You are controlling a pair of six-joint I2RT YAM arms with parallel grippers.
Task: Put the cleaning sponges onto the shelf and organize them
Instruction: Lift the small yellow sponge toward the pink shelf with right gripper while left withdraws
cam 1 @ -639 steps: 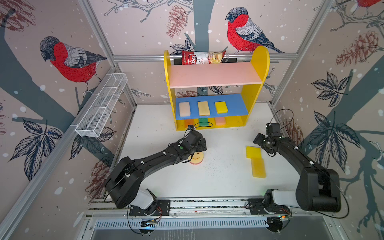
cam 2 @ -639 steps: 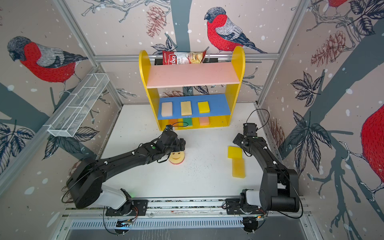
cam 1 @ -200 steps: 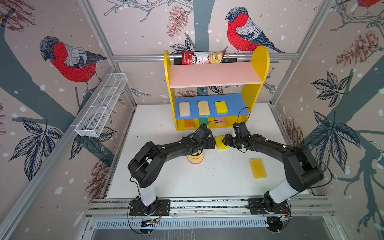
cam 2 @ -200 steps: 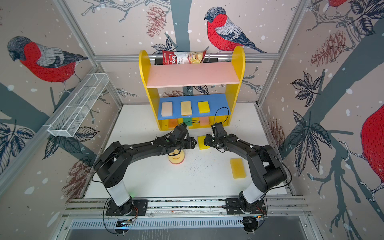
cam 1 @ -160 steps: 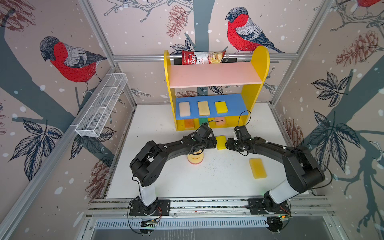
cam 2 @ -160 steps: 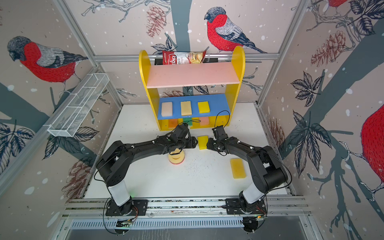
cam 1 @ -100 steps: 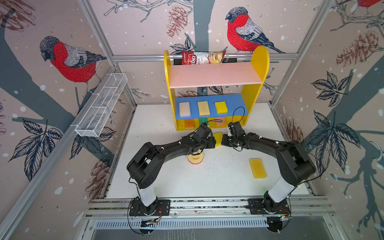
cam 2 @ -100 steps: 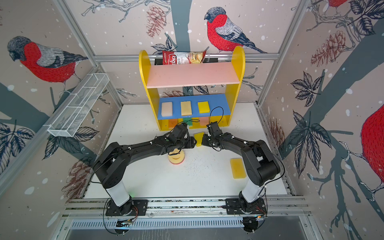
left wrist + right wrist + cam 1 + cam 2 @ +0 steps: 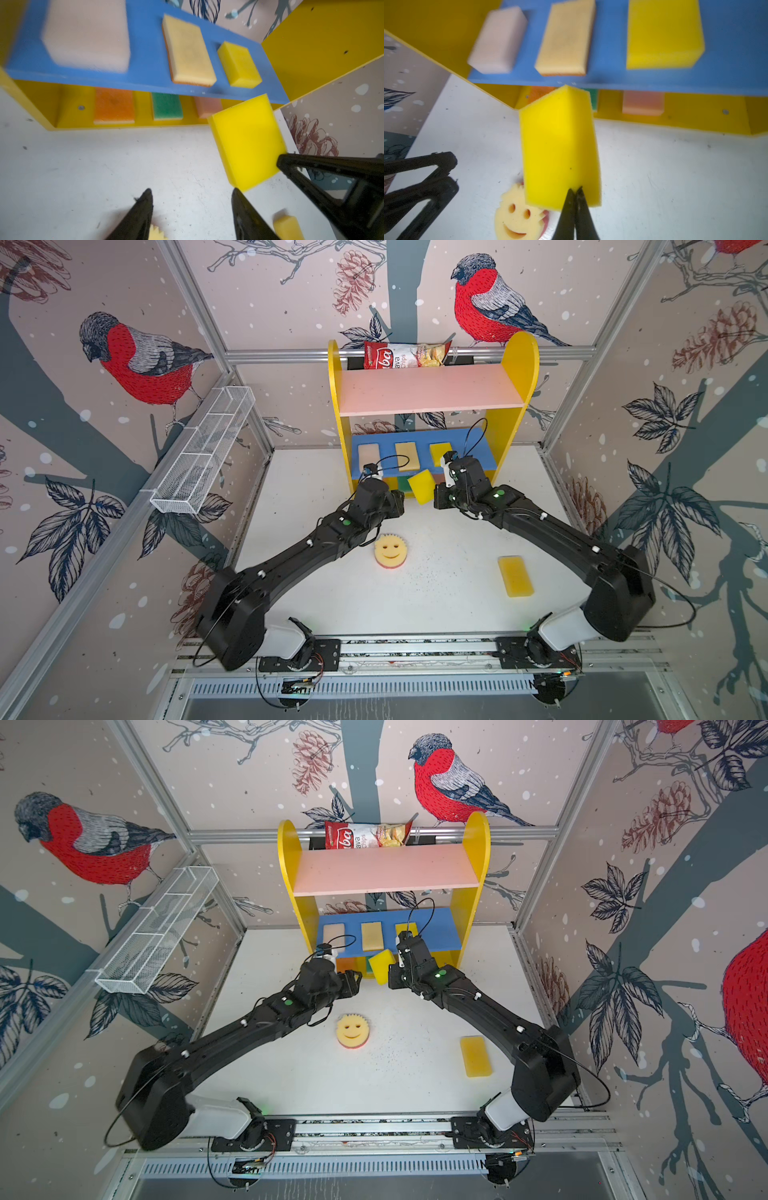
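Shelf (image 9: pixel 519 377) at the counter (image 9: pixel 449 601) back holds 6 sponges (image 9: pixel 406 456). Right gripper (image 9: pixel 575 193) clamped tight on yellow sponge (image 9: pixel 423 487), airborne before blue board. Left gripper (image 9: pixel 191 193) partly open, empty, just beside it. Smiley sponge (image 9: pixel 390 549) on counter.

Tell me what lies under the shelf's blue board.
On the yellow base: an orange sponge, a green sponge and a salmon sponge. Only their front ends show; the blue board covers the rest.
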